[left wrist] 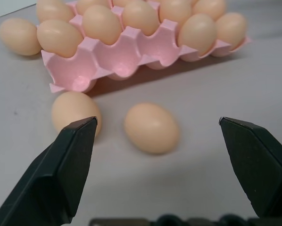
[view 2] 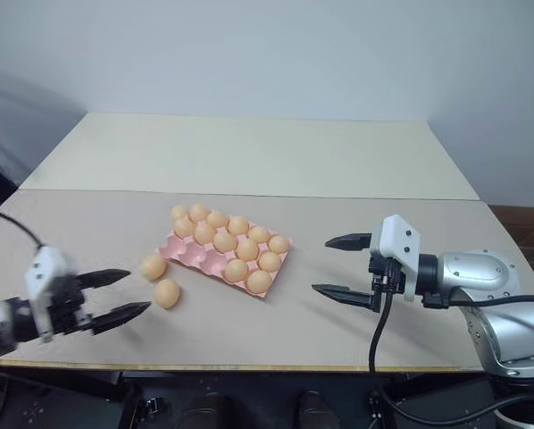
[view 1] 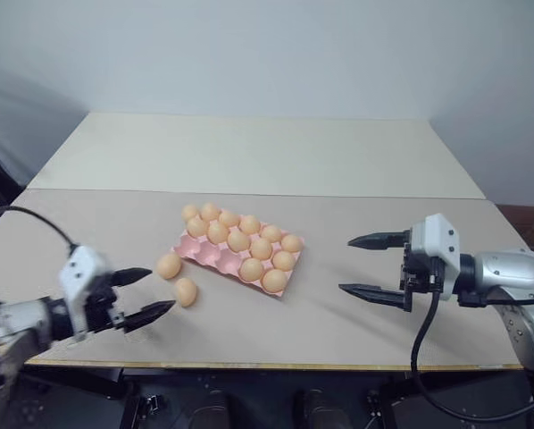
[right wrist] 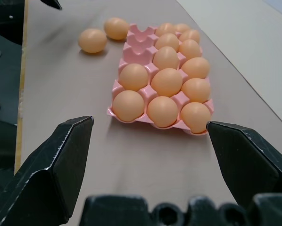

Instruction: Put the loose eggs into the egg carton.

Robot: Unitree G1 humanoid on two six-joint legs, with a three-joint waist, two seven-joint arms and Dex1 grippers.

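Pink egg carton (view 1: 198, 254) beside loose eggs (view 1: 186, 291)

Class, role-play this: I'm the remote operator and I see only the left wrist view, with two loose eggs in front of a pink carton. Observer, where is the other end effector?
Observer: The right end effector hangs open and empty on the opposite side of the egg carton, apart from it.
Operator: What lies beyond the carton?
Observer: A lighter second tabletop adjoins the far edge of this table.
Operator: Is the carton's far end full?
Observer: The end row nearest the right end effector holds three eggs.
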